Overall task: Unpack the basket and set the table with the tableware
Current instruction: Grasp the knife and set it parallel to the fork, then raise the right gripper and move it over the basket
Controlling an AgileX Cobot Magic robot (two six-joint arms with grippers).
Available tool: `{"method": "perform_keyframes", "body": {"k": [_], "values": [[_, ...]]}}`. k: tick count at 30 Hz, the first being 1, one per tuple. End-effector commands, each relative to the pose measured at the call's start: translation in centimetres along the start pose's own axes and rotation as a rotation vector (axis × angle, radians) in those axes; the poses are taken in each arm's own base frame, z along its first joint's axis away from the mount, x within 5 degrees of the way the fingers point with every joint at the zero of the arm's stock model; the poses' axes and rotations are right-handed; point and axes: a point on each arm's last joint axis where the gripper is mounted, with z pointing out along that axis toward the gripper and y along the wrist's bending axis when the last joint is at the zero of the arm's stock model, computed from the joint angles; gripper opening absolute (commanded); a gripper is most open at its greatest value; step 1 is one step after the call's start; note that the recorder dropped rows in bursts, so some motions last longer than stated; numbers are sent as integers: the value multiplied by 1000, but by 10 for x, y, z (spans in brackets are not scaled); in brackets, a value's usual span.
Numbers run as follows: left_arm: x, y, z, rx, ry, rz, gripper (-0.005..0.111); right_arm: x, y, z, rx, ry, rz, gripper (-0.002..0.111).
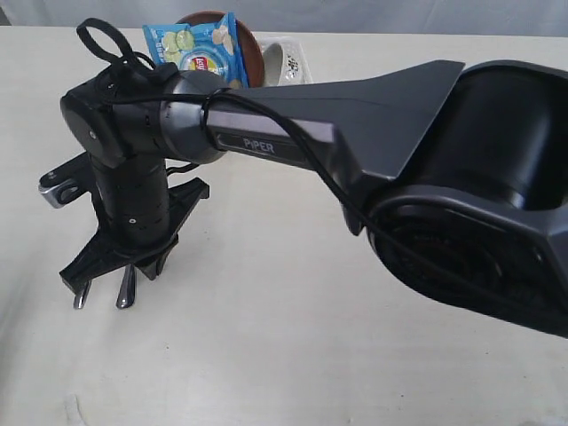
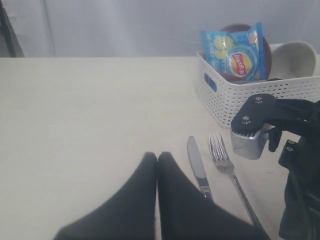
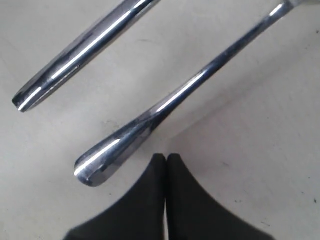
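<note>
Two pieces, knife (image 2: 198,166) and fork (image 2: 223,158), lie side by side on the table (image 2: 90,125) near the basket (image 2: 235,97). My left gripper (image 2: 157,158) and right gripper (image 3: 166,159) both have fingers pressed together, empty. I'd raise the right straight up from beside the fork's handle end, dragging nothing askew.

Steel knife (image 2: 199,167) and fork (image 2: 227,172) lie flat on pale cream table (image 2: 90,115), side by side, just apart, tips toward white lattice basket (image 2: 235,95) nearby, holding tipped white bowl (image 2: 295,60), propped brown plate (image 2: 267,52).
</note>
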Motion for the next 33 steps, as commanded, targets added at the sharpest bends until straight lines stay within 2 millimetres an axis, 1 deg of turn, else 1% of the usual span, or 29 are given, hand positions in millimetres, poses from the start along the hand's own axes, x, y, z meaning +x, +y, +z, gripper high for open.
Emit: {"method": "perform_keyframes", "body": {"k": [1, 13, 16, 22, 28, 30, 32, 33], "values": [[0, 0, 0, -4, -10, 4, 0, 2, 2, 2, -11, 14, -7, -1], [0, 0, 0, -4, -10, 4, 0, 1, 2, 8, -21, 9, 1, -1], [0, 0, 0, -4, -10, 4, 0, 1, 3, 8, -37, 5, 7, -1], [0, 0, 0, -4, -10, 4, 0, 2, 13, 11, -40, 0, -17, -1], [0, 0, 0, -4, -10, 4, 0, 1, 14, 11, -41, -4, -19, -1], [0, 0, 0, -4, -10, 4, 0, 1, 12, -1, -19, -25, -33, -1], [0, 0, 0, -4, -10, 4, 0, 0, 9, -27, 15, -71, -66, -1], [0, 0, 0, -4, -10, 4, 0, 0, 6, -48, 24, -110, -78, -1]]}}
